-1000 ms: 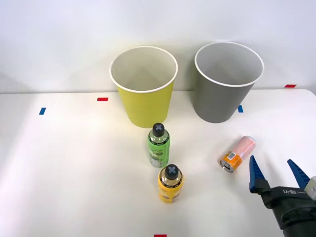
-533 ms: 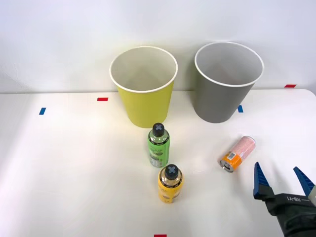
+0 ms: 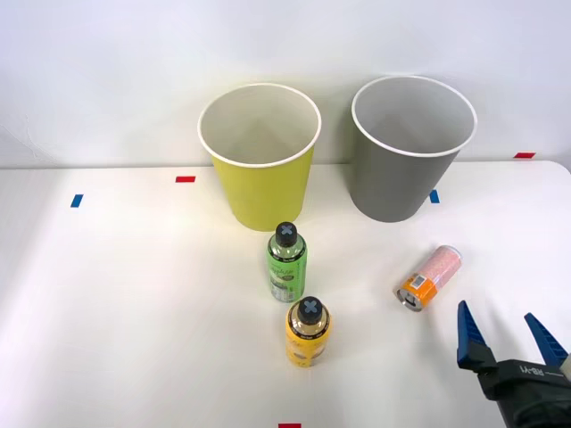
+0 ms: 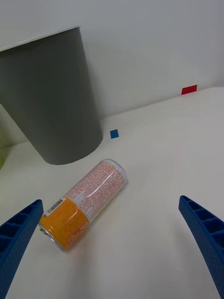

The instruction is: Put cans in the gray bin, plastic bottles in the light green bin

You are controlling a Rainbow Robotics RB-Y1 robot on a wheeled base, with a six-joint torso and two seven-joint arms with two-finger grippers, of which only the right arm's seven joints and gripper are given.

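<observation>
Right gripper (image 3: 506, 328): low at the near right of the table, blue ribbed fingers spread wide with nothing between them; in the wrist view (image 4: 112, 243) the two fingers sit at either corner with the can showing between, beyond them.

Nearest task thing: the pink-white can (image 3: 429, 277), lying on its side on the white table (image 3: 134, 312), just ahead of the gripper and a little toward the robot's left; near, not touching.

Can's long axis: slanted, orange end toward the robot and to the left, pale pink end angled away toward the back right. In the wrist view the can (image 4: 84, 203) lies off-centre, closer to one finger than the other, its axis oblique to the line between the fingers.

What the reach turns on: my judgement is that the gripper must go forward and slightly left, and twist so the fingers close across the can's round body, not along its length; a lying can may roll if nudged.

Gray bin (image 3: 413, 147): upright at the back right, beyond the can, open mouth up; the fitting place for this can.

Light green bin (image 3: 260, 153): upright beside the gray one, to its left, apart from it.

Plastic bottles: the green-labelled bottle (image 3: 286, 262) and the yellow-orange bottle (image 3: 308, 332) stand upright, black caps up, mid-table, well left of the gripper.
</observation>
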